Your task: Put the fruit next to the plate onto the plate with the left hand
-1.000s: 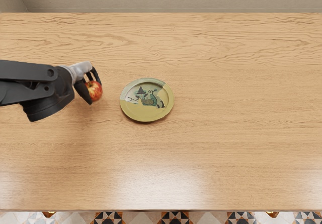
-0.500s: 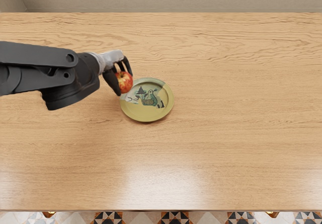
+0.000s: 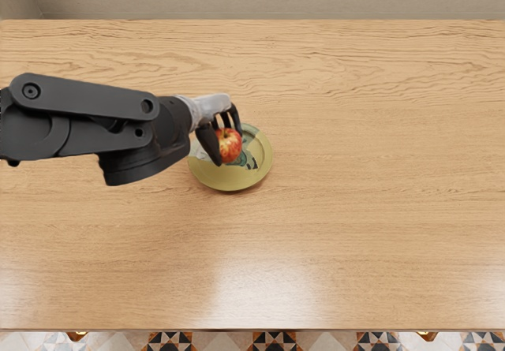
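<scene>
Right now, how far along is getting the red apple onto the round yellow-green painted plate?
The pickup looks done: the left hand grips the red apple over the round yellow-green plate. Whether it touches the plate is unclear. Left to do: set it down, release and withdraw.

no readable text, labels or numbers

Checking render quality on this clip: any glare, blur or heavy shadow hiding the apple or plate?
Head view: sharp throughout, no blur; a pale sheen on the table near its front edge, well clear of the plate; shadows faint and soft; the apple in the left hand is evenly lit.
</scene>
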`<state>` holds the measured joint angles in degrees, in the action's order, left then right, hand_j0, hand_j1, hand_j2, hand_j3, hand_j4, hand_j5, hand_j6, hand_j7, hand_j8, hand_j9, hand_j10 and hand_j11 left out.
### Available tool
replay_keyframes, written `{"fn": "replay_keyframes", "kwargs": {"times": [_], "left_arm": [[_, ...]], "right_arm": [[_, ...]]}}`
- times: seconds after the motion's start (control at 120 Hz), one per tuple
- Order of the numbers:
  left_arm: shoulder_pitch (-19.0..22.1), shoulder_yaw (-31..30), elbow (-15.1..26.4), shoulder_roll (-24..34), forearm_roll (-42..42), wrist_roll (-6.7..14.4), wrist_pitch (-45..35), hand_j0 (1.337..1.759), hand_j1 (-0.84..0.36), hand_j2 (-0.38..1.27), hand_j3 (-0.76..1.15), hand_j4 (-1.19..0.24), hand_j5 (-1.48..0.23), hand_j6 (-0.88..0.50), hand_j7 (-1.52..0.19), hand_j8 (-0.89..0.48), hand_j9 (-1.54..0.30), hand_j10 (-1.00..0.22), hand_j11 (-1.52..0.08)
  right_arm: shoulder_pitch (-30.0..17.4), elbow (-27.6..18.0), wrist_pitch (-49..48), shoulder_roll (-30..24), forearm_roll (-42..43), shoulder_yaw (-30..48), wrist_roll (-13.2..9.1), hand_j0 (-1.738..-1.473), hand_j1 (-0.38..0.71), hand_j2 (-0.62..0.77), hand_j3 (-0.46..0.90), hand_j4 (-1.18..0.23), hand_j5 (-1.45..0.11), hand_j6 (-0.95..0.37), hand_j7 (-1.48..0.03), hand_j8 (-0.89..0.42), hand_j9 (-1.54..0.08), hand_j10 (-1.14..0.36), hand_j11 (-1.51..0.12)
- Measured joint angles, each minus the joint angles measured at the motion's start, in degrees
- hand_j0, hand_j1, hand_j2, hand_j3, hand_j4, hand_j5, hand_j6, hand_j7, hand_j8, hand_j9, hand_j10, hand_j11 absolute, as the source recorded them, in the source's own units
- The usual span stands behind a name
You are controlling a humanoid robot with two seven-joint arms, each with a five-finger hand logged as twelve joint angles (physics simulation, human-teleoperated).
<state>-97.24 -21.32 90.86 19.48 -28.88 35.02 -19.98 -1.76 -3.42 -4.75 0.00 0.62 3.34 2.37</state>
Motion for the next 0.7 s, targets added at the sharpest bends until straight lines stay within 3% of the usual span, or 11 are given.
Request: {"fn": "replay_keyframes", "kwargs": {"times": [0.7], "left_arm": [[4.1, -0.4, -6.7, -3.4, 0.1, 0.0, -0.2, 1.655, -0.27, 0.23, 0.00, -0.57, -0.85, -0.41, -0.84, -0.49, -0.83, -0.62, -0.83]], "right_arm": [[0.0, 0.0, 0.0, 0.0, 0.0, 0.0, 0.0, -1.658, -0.31, -0.01, 0.00, -0.04, -0.05, -0.04, -0.05, -0.04, -0.05, -0.04, -0.05]]}}
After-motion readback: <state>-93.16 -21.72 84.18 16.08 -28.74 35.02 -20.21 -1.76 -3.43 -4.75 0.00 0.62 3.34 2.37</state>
